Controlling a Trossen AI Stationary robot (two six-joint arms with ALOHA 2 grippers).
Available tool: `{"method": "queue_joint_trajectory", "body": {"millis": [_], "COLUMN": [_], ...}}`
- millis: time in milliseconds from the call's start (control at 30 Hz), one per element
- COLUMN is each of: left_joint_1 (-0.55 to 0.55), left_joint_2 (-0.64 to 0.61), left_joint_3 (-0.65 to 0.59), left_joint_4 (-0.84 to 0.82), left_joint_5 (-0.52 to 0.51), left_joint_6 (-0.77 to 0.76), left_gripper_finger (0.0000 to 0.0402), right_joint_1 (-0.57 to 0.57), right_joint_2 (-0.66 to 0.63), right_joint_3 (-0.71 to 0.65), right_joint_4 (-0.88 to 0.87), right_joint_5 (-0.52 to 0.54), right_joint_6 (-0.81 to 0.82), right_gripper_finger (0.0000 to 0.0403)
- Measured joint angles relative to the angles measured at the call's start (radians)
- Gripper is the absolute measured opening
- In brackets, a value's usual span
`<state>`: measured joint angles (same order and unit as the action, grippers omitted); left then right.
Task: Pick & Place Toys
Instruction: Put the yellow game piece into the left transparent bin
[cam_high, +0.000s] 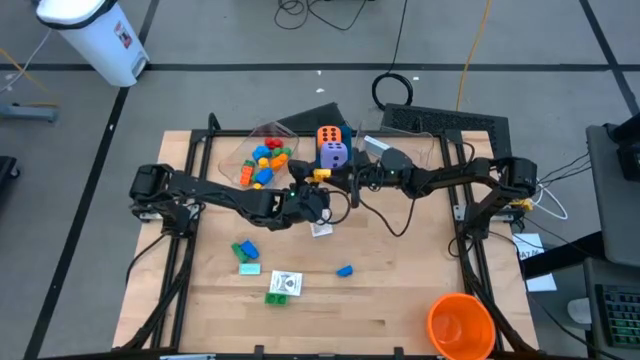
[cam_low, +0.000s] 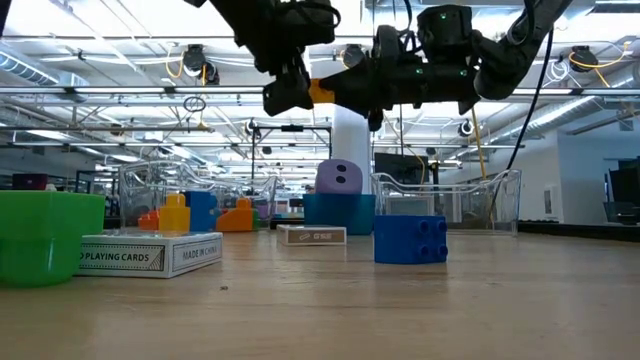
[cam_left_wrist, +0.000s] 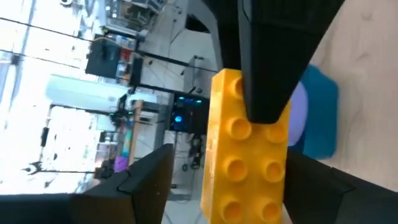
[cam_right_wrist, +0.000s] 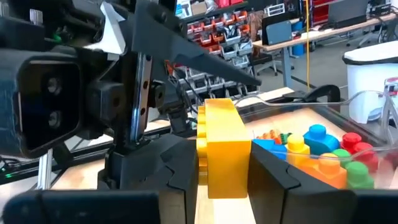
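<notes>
With one yellow brick (cam_right_wrist: 221, 149) between them, the two grippers meet in the air over mid-table.

Right gripper (cam_right_wrist: 219, 177) pinches the smooth studded plastic block between its dark fingers; left gripper (cam_high: 318, 196) has its fingers still open on either side of it. Behind, a clear tub (cam_high: 232, 150) holds glossy mixed bricks (cam_high: 264, 162), with an orange die (cam_high: 328, 136) and purple die (cam_high: 334, 154) to its right. A blue brick (cam_high: 344, 270) and boxed cards (cam_high: 285, 283) lie nearer on the wooden table (cam_high: 400, 290).
</notes>
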<state>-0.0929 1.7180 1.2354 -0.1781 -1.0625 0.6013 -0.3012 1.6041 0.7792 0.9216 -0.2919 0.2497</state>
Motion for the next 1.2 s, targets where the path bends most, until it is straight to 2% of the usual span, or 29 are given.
{"method": "queue_joint_trajectory", "body": {"millis": [100,267,533,700,833,933,1067,1200], "left_joint_1": [-0.001,-0.008,-0.047,-0.061,-0.062,-0.046,0.007,0.079], "left_joint_2": [0.0,0.0,-0.025,-0.117,-0.245,-0.351,-0.475,-0.535], "left_joint_3": [0.0,-0.001,-0.001,0.0,0.0,0.0,0.0,-0.015], "left_joint_4": [0.0,0.0,-0.003,-0.066,-0.221,-0.381,-0.608,-0.772], "left_joint_5": [-0.002,0.001,-0.039,-0.041,-0.038,-0.023,0.102,0.215], "left_joint_6": [0.007,0.008,0.023,-0.022,-0.142,-0.297,-0.571,-0.752], "left_gripper_finger": [0.0231,0.014,0.0138,0.0138,0.0138,0.0138,0.0138,0.0138], "right_joint_1": [0.0,0.0,-0.013,-0.025,-0.027,-0.027,-0.027,-0.027], "right_joint_2": [-0.001,-0.002,-0.013,-0.027,-0.036,-0.04,-0.041,-0.041], "right_joint_3": [0.0,0.002,0.0,-0.001,0.0,-0.002,-0.002,-0.002], "right_joint_4": [0.003,0.013,0.012,0.006,0.001,-0.009,-0.017,-0.011], "right_joint_5": [0.001,0.001,-0.111,-0.181,-0.185,-0.185,-0.182,-0.182], "right_joint_6": [0.0,0.001,-0.024,-0.02,-0.015,-0.019,-0.029,-0.03], "right_gripper_finger": [0.0094,0.0112,0.0151,0.0167,0.0176,0.0177,0.0174,0.0172]}}
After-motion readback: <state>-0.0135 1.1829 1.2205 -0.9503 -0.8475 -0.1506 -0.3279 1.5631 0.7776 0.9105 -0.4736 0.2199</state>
